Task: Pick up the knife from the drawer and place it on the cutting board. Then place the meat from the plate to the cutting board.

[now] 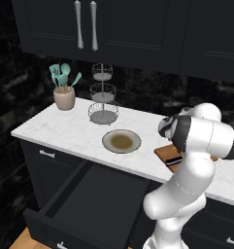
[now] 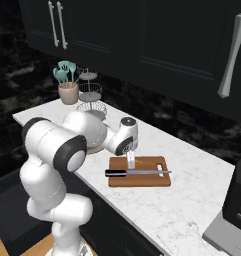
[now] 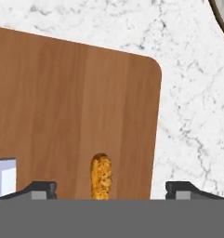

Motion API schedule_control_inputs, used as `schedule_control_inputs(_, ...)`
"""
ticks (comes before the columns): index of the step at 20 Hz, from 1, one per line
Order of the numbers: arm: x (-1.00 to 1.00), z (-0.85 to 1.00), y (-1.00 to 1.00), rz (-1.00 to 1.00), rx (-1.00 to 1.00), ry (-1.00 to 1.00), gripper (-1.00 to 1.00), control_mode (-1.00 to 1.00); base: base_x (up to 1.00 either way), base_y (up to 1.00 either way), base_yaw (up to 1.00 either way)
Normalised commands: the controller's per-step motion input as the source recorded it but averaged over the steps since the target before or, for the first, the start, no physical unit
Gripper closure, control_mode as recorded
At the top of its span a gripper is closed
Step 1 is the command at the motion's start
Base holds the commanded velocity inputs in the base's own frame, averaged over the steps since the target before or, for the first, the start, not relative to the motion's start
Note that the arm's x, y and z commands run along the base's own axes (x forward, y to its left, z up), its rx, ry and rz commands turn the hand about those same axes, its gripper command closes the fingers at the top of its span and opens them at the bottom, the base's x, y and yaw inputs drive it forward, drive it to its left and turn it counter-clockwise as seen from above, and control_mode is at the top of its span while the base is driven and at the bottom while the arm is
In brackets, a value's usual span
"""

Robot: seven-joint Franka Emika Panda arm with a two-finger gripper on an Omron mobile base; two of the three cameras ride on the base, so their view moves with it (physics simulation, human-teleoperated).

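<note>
Meat (image 3: 100, 176): small orange-brown crumbed finger, lying on the reddish-brown wooden cutting board (image 3: 62, 107) between the spread, released claw (image 3: 111, 189) tips; likely light, soft, crumbly, best pinched gently across its middle.

Cutting board (image 2: 142, 179): reddish-brown wood, straight grain. Knife (image 2: 137, 173): black handle, silver-grey blade. Meat (image 3: 101, 176): orange-brown, speckled. Plate (image 1: 121, 141): grey-beige rim, brownish centre. Bench (image 1: 65, 129): white marble, grey veining. Drawer (image 1: 96, 204): black, dark interior. Utensils (image 1: 63, 76): teal, in a beige holder (image 1: 64, 99). Basket stand (image 1: 103, 95): grey wire. Cabinets (image 1: 138, 29): black, silver handles.
</note>
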Motion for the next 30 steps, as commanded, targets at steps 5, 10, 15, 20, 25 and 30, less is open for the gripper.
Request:
schedule_control_inputs(5,-0.68,0.91,0.12,0.01,0.0,-0.03,-1.0,-1.0,0.0,0.0,0.0)
schedule_control_inputs(10,-0.87,0.72,0.85,0.07,-0.09,0.0,-1.0,-1.0,0.0,0.0,0.0)
schedule_control_inputs(15,-0.72,0.46,1.0,0.1,-0.18,0.01,-1.0,-1.0,0.0,0.0,0.0)
schedule_control_inputs(20,-0.71,0.36,1.0,0.11,-0.17,0.0,-1.0,-1.0,0.0,0.0,0.0)
schedule_control_inputs(25,-0.56,0.21,0.81,0.07,-0.08,0.0,-1.0,-1.0,0.0,0.0,0.0)
schedule_control_inputs(30,-0.3,0.37,0.92,0.01,-0.1,0.0,-1.0,-1.0,0.0,0.0,0.0)
